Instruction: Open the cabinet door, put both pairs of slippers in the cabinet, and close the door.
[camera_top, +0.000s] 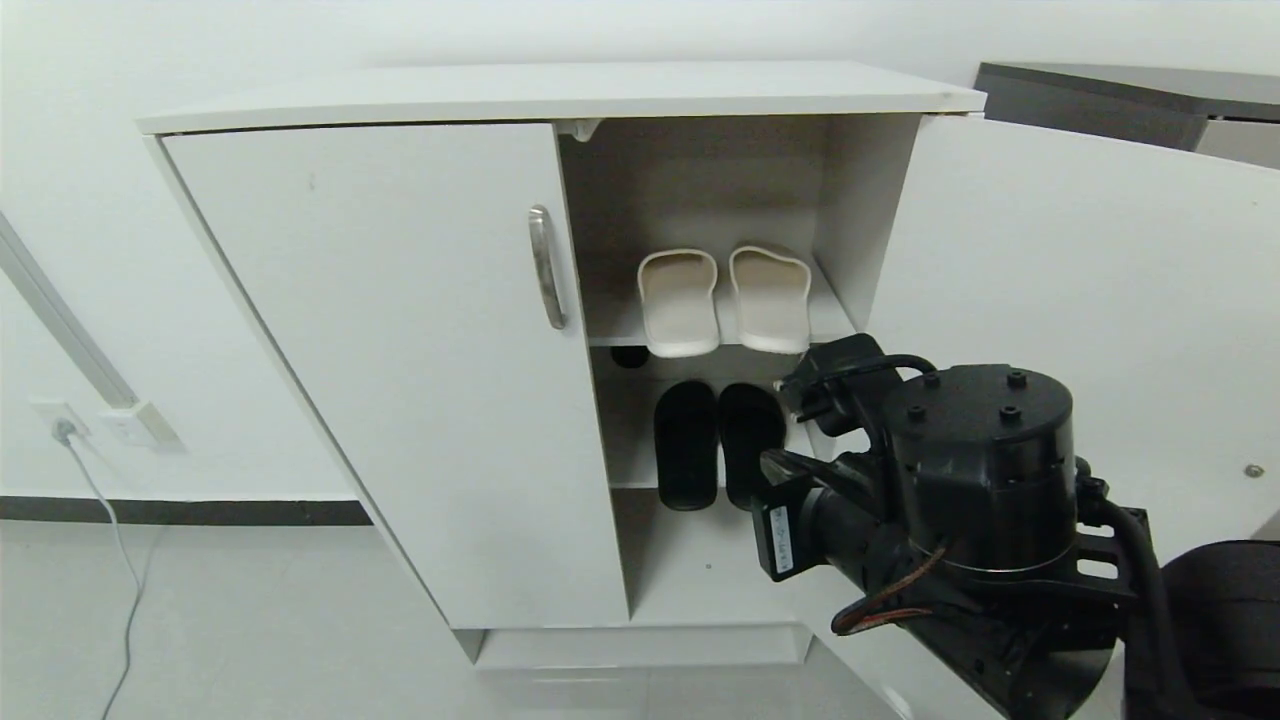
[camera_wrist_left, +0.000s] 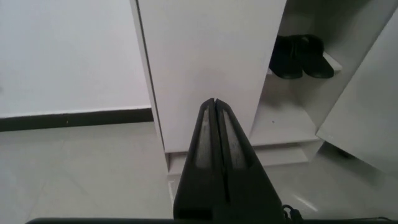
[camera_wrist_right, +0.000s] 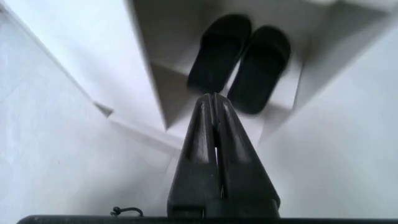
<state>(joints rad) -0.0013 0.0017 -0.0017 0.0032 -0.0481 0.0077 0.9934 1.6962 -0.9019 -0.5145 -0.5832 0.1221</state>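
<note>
White flat-panel cabinet door (camera_top: 1080, 300) hangs wide: back the closed, empty right pincer (camera_wrist_right: 214, 98) off the black rubber slippers (camera_wrist_right: 219, 51), then push the door to.

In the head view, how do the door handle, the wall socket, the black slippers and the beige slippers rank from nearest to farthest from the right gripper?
From the right gripper:
1. black slippers, on the lower shelf just ahead of it.
2. beige slippers, on the shelf above.
3. handle, on the shut left door.
4. socket, on the wall far to the left.
</note>
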